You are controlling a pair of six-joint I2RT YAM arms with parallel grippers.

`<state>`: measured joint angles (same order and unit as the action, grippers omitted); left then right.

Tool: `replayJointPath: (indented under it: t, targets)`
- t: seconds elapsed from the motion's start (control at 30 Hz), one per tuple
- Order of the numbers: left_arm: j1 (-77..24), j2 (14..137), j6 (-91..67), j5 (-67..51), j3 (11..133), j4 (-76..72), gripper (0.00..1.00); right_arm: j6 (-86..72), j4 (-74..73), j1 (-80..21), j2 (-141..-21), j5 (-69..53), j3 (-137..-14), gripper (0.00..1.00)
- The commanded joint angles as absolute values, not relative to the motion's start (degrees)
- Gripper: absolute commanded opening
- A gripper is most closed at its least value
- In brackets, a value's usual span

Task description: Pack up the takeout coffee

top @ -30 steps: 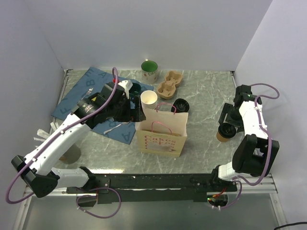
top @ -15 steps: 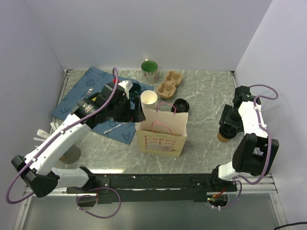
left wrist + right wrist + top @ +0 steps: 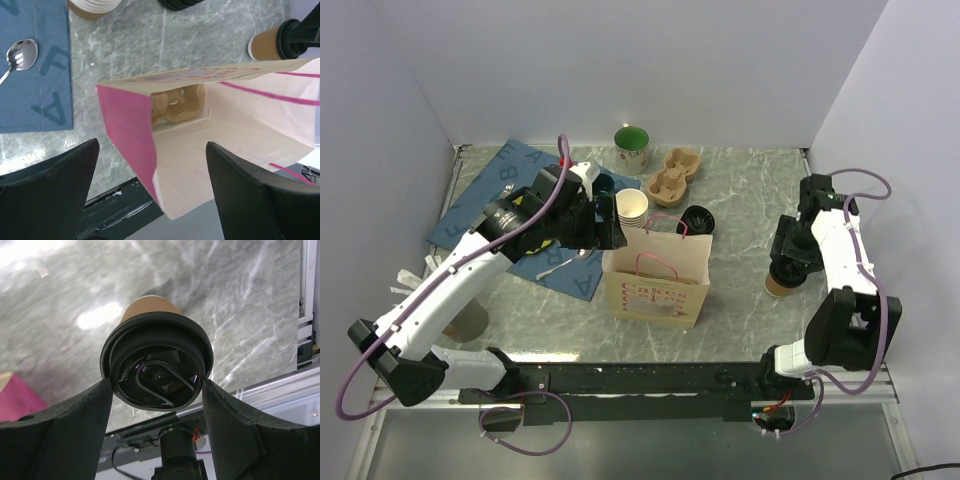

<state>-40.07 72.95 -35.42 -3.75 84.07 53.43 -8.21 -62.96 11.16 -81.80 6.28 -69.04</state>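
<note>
The takeout coffee [image 3: 778, 285], a brown paper cup with a black sip lid, is at the right of the table. My right gripper [image 3: 788, 262] is shut on its lid; in the right wrist view both fingers press the lid's [image 3: 157, 365] sides. The cup also shows in the left wrist view [image 3: 265, 44]. A paper bag [image 3: 655, 285] with pink handles stands open at the centre. My left gripper [image 3: 605, 235] is open at the bag's left top edge. In its wrist view the bag's pink side wall [image 3: 130, 130] lies between the two spread fingers.
A stack of lidless cups [image 3: 631, 208] and a stack of black lids [image 3: 696, 218] stand behind the bag. A green mug [image 3: 632, 147] and a pulp cup carrier [image 3: 674, 176] are at the back. A blue cloth [image 3: 490, 200] with a spoon [image 3: 17, 57] lies left. A pulp carrier [image 3: 177, 102] sits inside the bag.
My right gripper has moved a little left, toward the bag, with the coffee cup. My left gripper has shifted slightly right, closer to the bag's top edge.
</note>
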Motion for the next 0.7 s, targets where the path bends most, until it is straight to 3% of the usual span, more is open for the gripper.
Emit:
replayJointPath:
  t: [0.0, 0.4, 0.67]
  targets:
    - [-39.9, 74.0, -33.7, -6.7, 88.6, 52.4, 0.92, -10.2, -69.7, 7.5, -74.4, 5.8, -76.3, 0.58]
    - [-39.9, 77.6, -32.7, -2.4, 88.3, 56.2, 0.78, -13.2, -88.7, -7.7, -69.5, 1.2, -102.7, 0.55]
    - [-39.9, 77.8, -32.3, -2.1, 89.7, 55.5, 0.71, -14.4, -89.8, -17.4, -66.4, -8.3, -114.6, 0.53]
